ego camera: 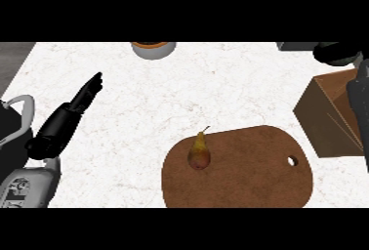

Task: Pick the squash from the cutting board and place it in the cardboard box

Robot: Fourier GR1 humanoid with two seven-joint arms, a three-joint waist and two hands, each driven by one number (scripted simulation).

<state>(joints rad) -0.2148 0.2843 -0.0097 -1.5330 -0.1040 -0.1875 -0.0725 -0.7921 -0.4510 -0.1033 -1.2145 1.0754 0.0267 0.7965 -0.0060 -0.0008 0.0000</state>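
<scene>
A small yellow squash (199,152) with a reddish base and a thin stem lies on the left part of the round brown cutting board (252,171), low in the head view. The cardboard box (328,117) stands tilted at the right edge. My left hand (72,112) is open at the far left, its fingers straight and pointing up the counter, well away from the squash. My right hand (358,105) shows only as a dark strip at the right edge, in front of the box and partly cut off by the frame.
A grey cup (153,49) with an orange inside stands at the counter's far edge. A dark object (335,52) sits at the top right behind the box. The white counter (187,93) spreads between my left hand and the board.
</scene>
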